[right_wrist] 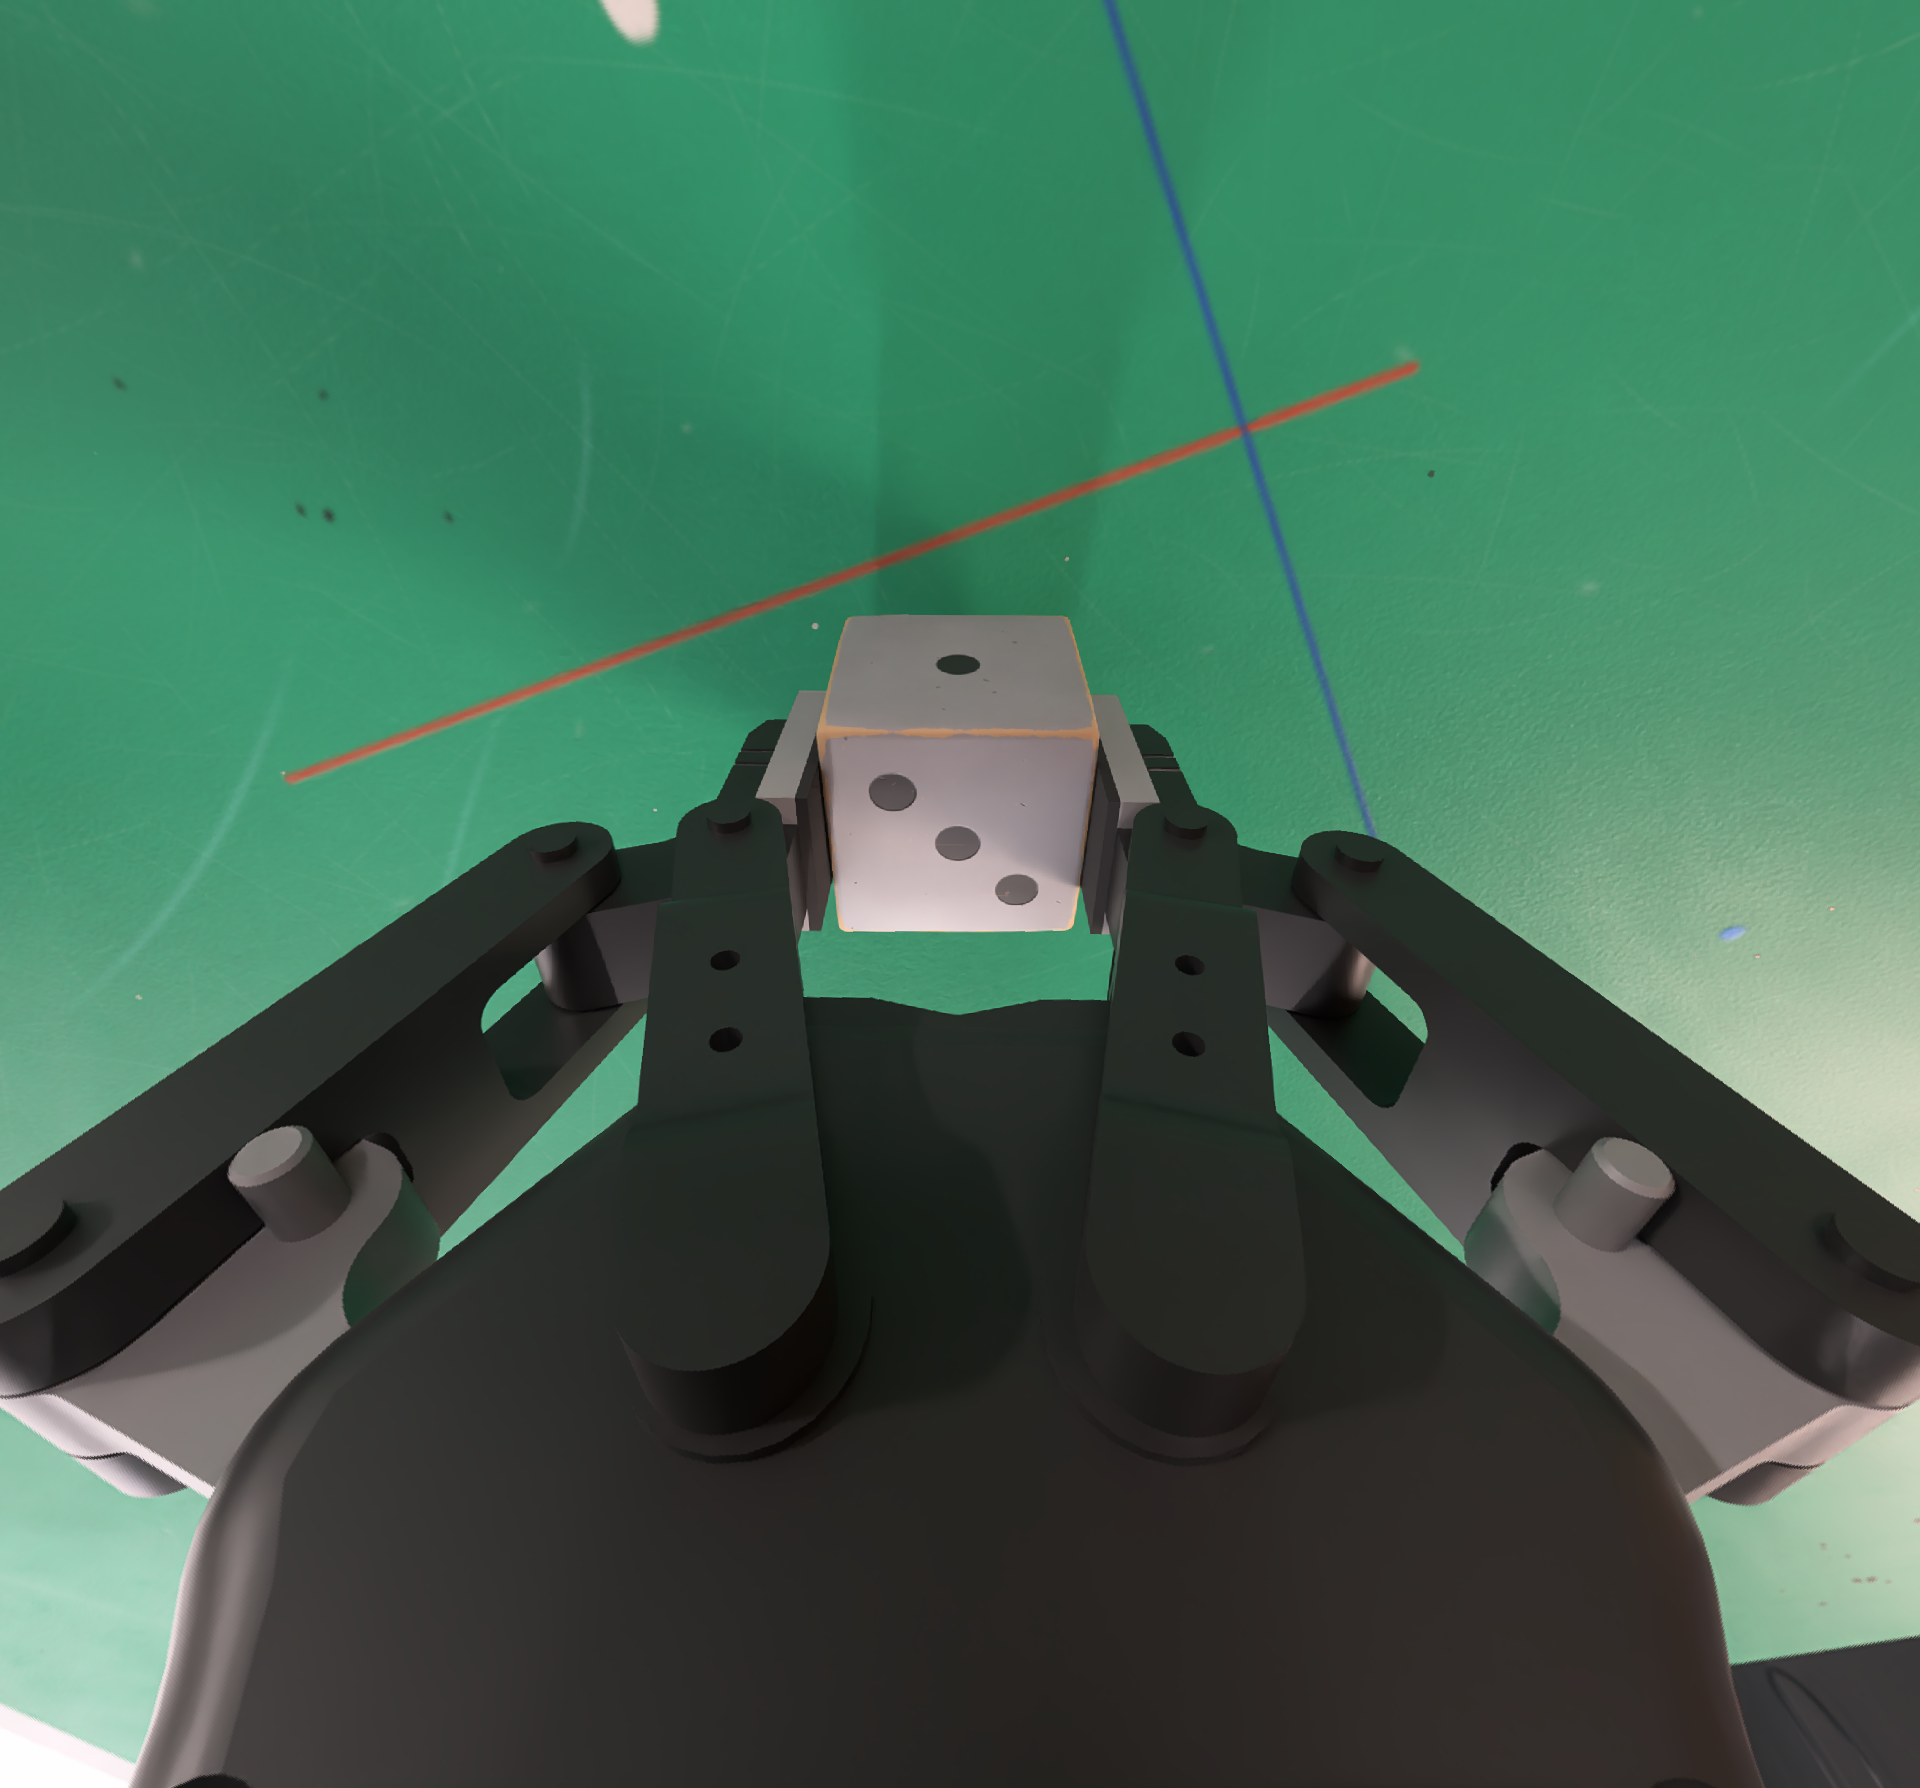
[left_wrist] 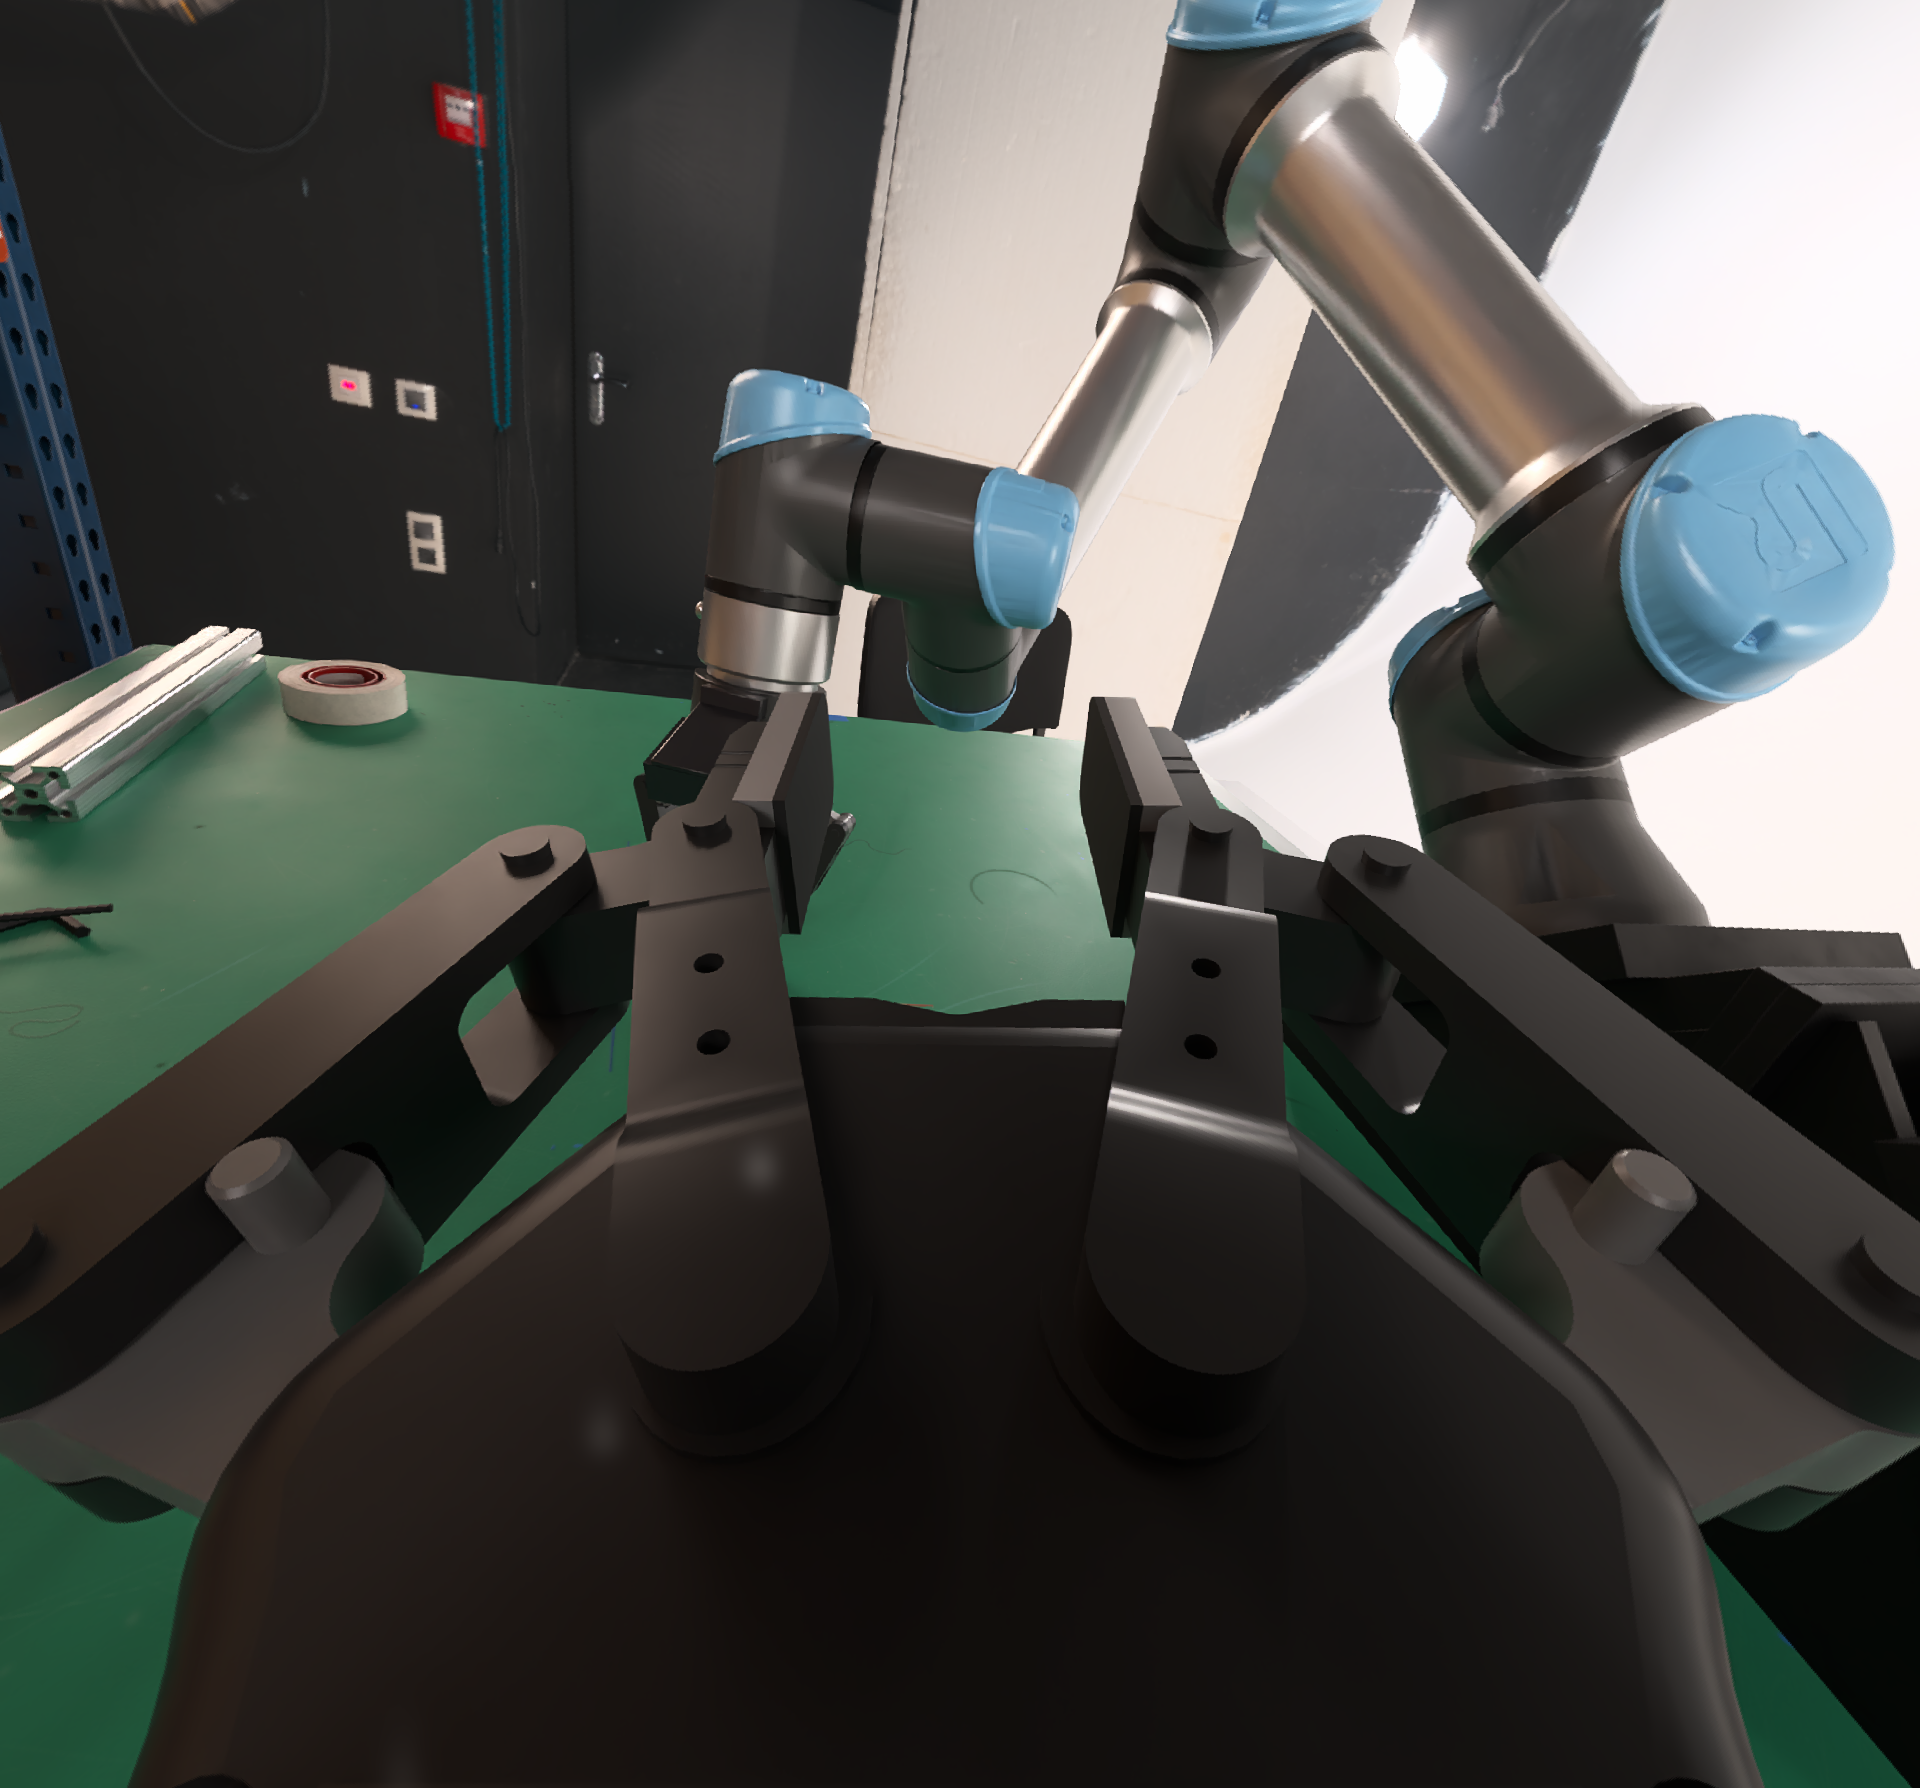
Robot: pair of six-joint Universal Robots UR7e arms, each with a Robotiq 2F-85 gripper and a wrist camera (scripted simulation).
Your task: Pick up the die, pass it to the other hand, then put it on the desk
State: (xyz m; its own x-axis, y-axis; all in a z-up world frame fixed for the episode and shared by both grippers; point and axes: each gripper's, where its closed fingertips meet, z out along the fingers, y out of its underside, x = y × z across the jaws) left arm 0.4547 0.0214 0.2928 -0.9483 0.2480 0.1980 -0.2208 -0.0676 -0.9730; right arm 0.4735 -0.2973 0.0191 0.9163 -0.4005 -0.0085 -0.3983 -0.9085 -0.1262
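Centrally, in the right wrist view, the die [right_wrist: 961, 772] is clamped between the two pads [right_wrist: 795, 793] of the right gripper [right_wrist: 961, 803], one pad on each side face; a three-pip face is turned toward the camera and a one-pip face lies beyond it. Below the die the green desk [right_wrist: 416, 284] is seen, crossed by a red line [right_wrist: 831, 580] and a blue line [right_wrist: 1226, 377], and the die appears to be held clear of the surface, though the gap cannot be gauged. In the left wrist view the left gripper [left_wrist: 940, 803] is shown with fingers apart and nothing between them. Farther off, the right arm [left_wrist: 1434, 325] is bent down over the desk. At far left a tape roll [left_wrist: 343, 691] and an aluminium profile [left_wrist: 125, 725] rest on the desk. Which stage is shown cannot be fixed: the die is either just picked up and awaiting the pass, or already passed and awaiting placement.
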